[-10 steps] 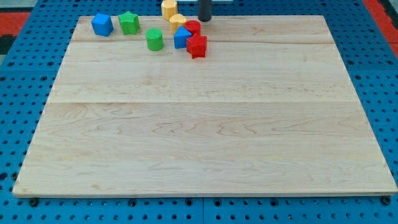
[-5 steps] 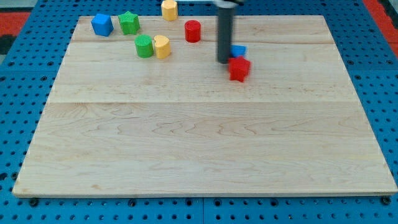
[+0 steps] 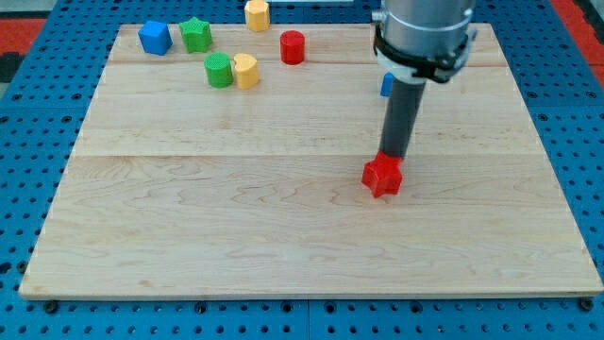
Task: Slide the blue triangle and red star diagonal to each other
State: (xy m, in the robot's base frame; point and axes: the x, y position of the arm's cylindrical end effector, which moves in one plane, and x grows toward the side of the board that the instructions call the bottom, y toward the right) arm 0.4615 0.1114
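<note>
Wooden board (image 3: pixel 189 217) with my tip (image 3: pixel 393 157) touching the red star's (image 3: pixel 382 177) top edge, blue triangle (image 3: pixel 386 84) mostly hidden behind the rod; no jaws fitted.

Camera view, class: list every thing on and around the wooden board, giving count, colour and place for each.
Star: 1, red, right of centre.
Triangle: 1, blue, mostly hidden behind the arm, above the star.
Cylinder: 1, red, top centre.
Yellow blocks: 2, one at top edge, one beside the green cylinder.
Green star: 1, top left.
Blue cube: 1, top left.
Board: 1, pale wood.
Pegboard: blue, surrounding.
My tip: dark rod, at the red star's top edge.
</note>
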